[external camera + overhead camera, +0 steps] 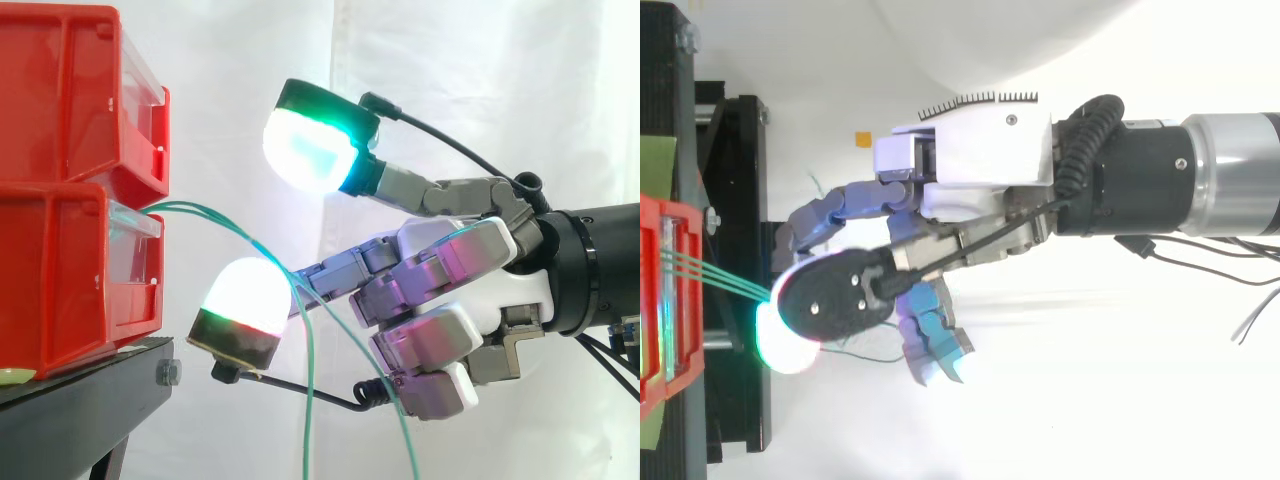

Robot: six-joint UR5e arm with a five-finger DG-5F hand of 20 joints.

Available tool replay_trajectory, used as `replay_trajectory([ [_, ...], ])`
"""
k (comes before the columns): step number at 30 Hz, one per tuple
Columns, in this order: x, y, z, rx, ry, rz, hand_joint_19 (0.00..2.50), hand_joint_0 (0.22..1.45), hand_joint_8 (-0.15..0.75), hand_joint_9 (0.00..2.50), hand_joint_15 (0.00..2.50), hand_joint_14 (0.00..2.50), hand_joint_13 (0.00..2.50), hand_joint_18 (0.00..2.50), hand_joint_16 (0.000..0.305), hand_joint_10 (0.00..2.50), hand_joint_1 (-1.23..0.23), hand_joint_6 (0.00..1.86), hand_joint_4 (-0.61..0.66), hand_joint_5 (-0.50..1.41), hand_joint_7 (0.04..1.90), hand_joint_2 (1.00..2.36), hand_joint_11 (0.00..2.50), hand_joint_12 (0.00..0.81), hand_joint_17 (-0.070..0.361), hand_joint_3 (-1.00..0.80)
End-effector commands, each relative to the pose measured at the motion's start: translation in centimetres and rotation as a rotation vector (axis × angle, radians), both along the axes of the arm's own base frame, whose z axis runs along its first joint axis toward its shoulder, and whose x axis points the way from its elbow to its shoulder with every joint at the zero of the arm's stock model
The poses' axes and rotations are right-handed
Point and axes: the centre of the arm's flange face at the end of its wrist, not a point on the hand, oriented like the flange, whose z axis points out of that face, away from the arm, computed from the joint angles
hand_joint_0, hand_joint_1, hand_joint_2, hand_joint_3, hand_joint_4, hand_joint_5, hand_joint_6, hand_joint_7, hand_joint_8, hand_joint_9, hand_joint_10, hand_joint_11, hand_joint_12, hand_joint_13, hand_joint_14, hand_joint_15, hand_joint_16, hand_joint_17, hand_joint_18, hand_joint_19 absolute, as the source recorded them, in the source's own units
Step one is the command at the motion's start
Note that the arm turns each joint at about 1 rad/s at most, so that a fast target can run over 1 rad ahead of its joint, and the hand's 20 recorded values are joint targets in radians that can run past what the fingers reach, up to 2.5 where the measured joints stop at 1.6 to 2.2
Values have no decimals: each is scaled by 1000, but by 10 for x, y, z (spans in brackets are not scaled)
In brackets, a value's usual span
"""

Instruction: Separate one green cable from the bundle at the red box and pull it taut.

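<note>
At the left of the side view, two red bins (70, 150) stacked on a black stand (90, 400), white curtain (250, 60) behind. Out of the clear front of the lower bin (50, 280), a bundle of thin green cables (308, 400), arcing right and then hanging slack past the bottom edge as two separate strands. From the right edge, the hand (520, 290), level with the lower bin and just clear of it. Spread wide at the front: one finger stretched up and forward with a green-white glowing pad (310, 145), another stretched low toward the stand with a white pad (245, 295) rimmed in red and green. Remaining fingers folded in under the palm, closed on nothing visible. Between the two stretched fingers, the cables, crossing right at the lower one; touching it or merely passing in front of it, hard to say from this angle. No strand visibly pinched. From above, the green cables (725, 277) as three strands fanning out from the red bins (660, 300) and converging beneath the hand (970, 160) at its glowing pad, over the black stand (740, 200).
</note>
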Motion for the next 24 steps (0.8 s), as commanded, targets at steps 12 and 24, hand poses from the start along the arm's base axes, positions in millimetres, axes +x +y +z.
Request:
replay_trajectory([
  [12, 0, -1, 0, 0, 0, -4, 260, 636, 216, 1922, 439, 16, 1459, 1536, 71, 15, -569, 505, 194, 118, 1154, 1000, 329, 304, 160, -500],
  [24, -7, 1, -6, 122, 80, -59, 279, 649, 235, 1910, 408, 16, 1404, 1365, 80, 10, -456, 504, 191, 128, 1243, 1000, 223, 313, 181, -500],
])
